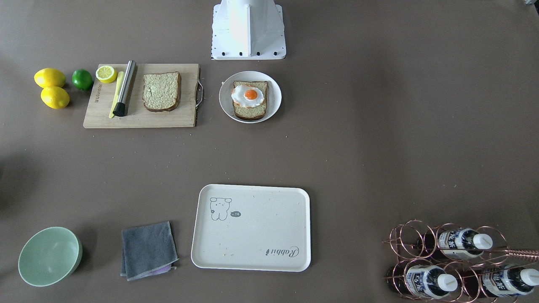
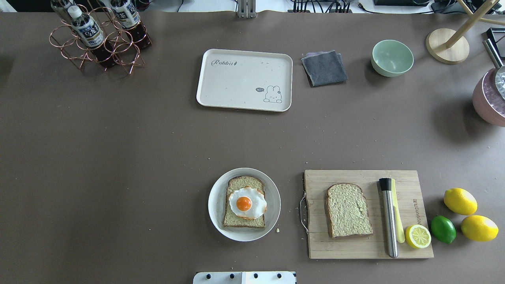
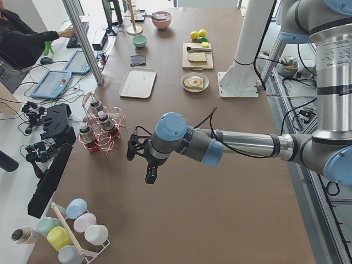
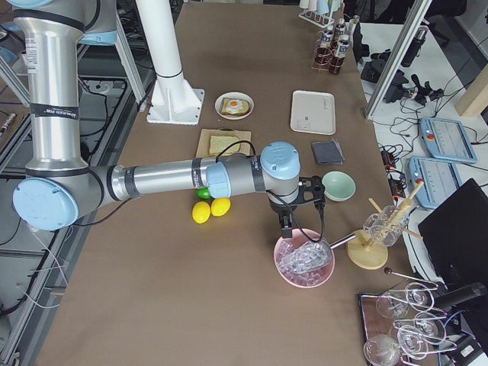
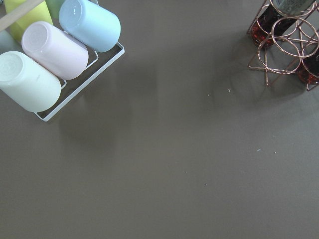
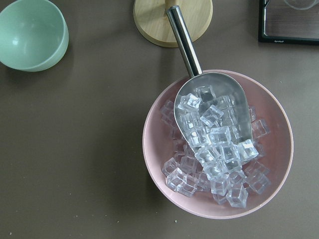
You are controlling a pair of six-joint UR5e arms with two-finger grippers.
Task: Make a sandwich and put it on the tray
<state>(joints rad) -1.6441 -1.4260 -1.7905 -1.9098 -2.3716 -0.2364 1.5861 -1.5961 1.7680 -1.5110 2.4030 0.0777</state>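
Observation:
One brown bread slice point(image 2: 242, 224) lies on a round white plate point(image 2: 216, 205) with a fried egg point(image 2: 246, 202) on top of it. A second bare slice point(image 2: 348, 210) rests on the wooden cutting board point(image 2: 355, 248). The cream tray point(image 2: 236, 83) with the "Rabbit" script sits across the table with nothing on it. My left gripper point(image 3: 149, 168) hangs over bare table near the bottle rack, far from the food. My right gripper point(image 4: 287, 223) hovers over a pink bowl of ice. Only the side views show either gripper, so I cannot tell whether they are open or shut.
The board also carries a steel muddler point(image 2: 388, 221), a yellow knife and a lemon half point(image 2: 418, 236). Two lemons and a lime point(image 2: 442, 228) lie beside it. A grey cloth point(image 2: 324, 68), a green bowl point(image 2: 392, 57), a copper bottle rack point(image 2: 98, 37) and a pink ice bowl point(image 6: 279, 149) stand around the edges.

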